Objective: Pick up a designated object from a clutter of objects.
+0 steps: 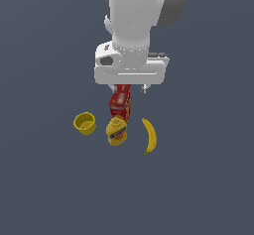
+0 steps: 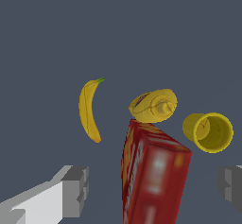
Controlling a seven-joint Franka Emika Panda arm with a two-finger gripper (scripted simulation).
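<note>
Overhead, the gripper (image 1: 130,88) is held spread wide with nothing between its fingers (image 2: 75,191), above the red box (image 1: 120,104) at frame centre. The mustard bottle (image 1: 116,131) is seen touching the box. The banana (image 1: 150,135) is noted right of centre. The yellow cup (image 1: 85,123) is found left of centre, apart.
</note>
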